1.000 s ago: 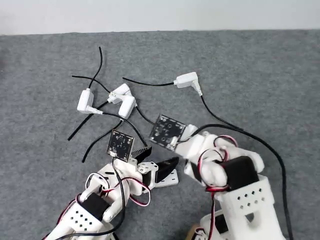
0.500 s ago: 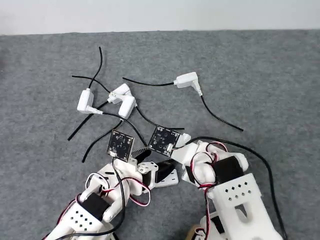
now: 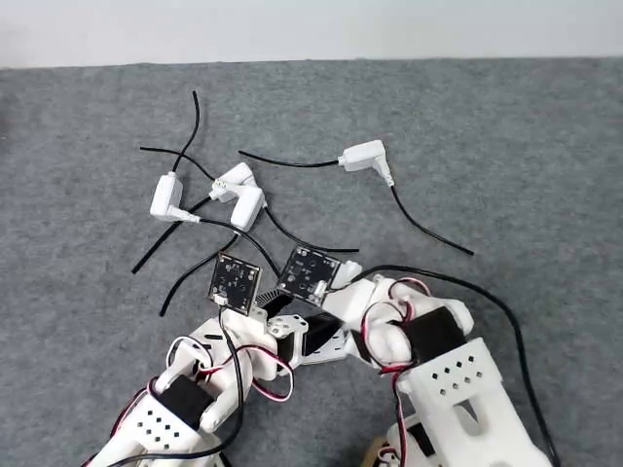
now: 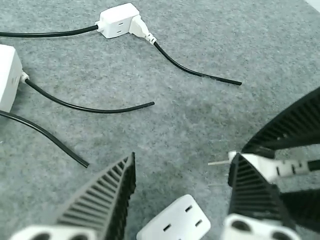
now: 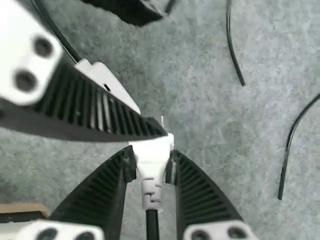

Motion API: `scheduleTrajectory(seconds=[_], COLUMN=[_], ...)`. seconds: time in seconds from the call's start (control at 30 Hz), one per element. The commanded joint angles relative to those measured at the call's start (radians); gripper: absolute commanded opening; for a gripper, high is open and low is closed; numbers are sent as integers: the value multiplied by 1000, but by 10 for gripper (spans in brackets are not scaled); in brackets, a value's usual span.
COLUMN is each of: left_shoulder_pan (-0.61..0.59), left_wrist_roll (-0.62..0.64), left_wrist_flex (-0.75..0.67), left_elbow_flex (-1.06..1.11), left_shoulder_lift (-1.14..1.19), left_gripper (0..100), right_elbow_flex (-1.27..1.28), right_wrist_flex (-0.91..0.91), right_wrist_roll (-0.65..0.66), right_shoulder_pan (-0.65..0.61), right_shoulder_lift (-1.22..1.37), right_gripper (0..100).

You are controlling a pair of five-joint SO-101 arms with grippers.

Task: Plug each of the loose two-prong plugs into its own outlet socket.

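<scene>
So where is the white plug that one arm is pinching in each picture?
High view: hidden under the right arm's square camera board, where both arms meet.
Left wrist view: the plug sits just beyond one finger of the open left gripper, prongs poking into the gap.
Right wrist view: mid-picture, clamped in the right gripper.
Shared landmark: that ribbed black finger beside the prongs.

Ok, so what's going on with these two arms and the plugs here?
The right gripper is shut on a white two-prong plug, prongs pointing out past its fingertips. The left gripper stands open close beside it, with a white outlet socket lying on the grey mat between its fingers. The plug is not yet in that socket. More white connectors and black cords lie farther out on the mat.
</scene>
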Motion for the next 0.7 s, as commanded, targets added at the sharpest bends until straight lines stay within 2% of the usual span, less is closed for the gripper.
scheduleTrajectory(seconds=[0.0,0.43,0.67], left_shoulder_pan=[2,5,5], left_wrist_roll=[3,2,0], left_wrist_flex=[-23,-23,-23], left_elbow_flex=[-12,-10,-10], left_shoulder_lift=[-11,-11,-11], left_gripper=[283,283,283], right_elbow_flex=[-109,-189,-262], right_wrist_flex=[-8,18,88], right_wrist_roll=[-41,-41,-37], right_shoulder_pan=[-38,-35,-35], right_shoulder_lift=[-18,-19,-19], right_gripper=[9,9,9])
